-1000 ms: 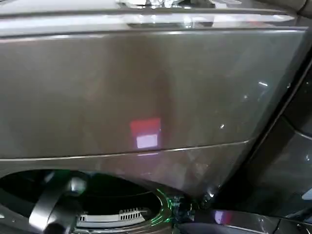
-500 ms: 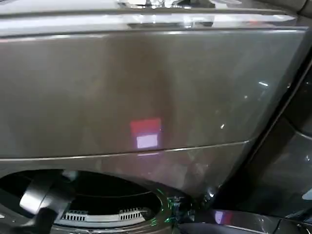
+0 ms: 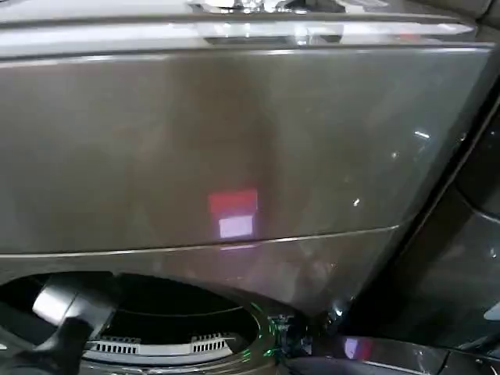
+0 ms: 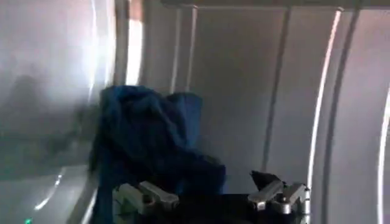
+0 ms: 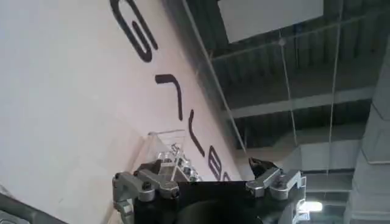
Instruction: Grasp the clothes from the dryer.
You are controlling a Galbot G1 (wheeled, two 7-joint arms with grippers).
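Observation:
The dryer (image 3: 234,141) is bronze-brown, and its round mouth (image 3: 180,301) opens at the lower left of the head view. My left arm (image 3: 61,312) reaches down into that mouth. Inside the steel drum (image 4: 292,91), the clothes (image 4: 146,137) lie as a dark navy bundle against the drum wall. My left gripper (image 4: 207,193) is open just short of the bundle, whose lower folds reach down between the fingers, closer to one fingertip (image 4: 152,193). My right gripper (image 5: 210,179) is open and holds nothing, pointing up away from the machine.
A second dark machine (image 3: 461,258) stands close on the right of the dryer. A green light (image 3: 269,328) glows at the mouth's rim. In the right wrist view a white wall with black letters (image 5: 73,109) and a dark ceiling (image 5: 292,79) rise behind the fingers.
In the head view my left arm has shifted left and a little higher in the drum mouth. The dryer itself has not moved.

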